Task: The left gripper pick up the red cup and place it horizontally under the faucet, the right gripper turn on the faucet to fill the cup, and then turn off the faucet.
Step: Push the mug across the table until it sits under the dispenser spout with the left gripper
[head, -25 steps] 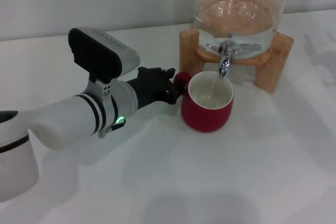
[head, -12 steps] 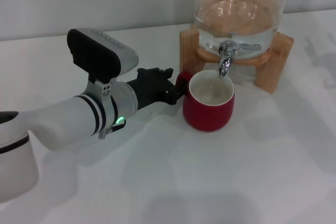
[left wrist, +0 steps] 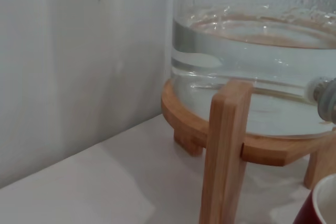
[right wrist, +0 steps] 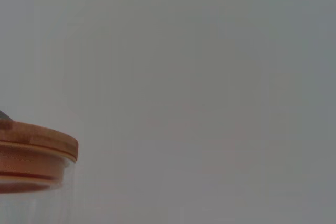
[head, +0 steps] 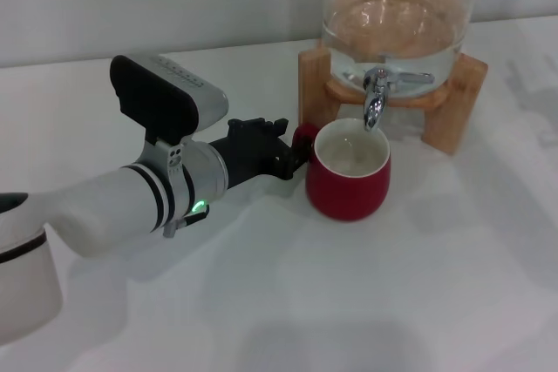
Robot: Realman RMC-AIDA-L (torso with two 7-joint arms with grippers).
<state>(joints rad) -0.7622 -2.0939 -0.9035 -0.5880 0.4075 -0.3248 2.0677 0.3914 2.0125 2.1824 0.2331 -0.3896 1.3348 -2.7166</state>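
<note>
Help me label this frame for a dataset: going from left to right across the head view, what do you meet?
Left gripper on its white arm → red cup, with the gripper at its handle → faucet, its spout above the cup's rim → far leg of the wooden stand under the glass jar.

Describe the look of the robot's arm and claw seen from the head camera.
The left gripper is a black multi-part claw on a white cylindrical arm with black rings, a small green light and a grey-and-black box mounted on top. The right gripper is not in view.
</note>
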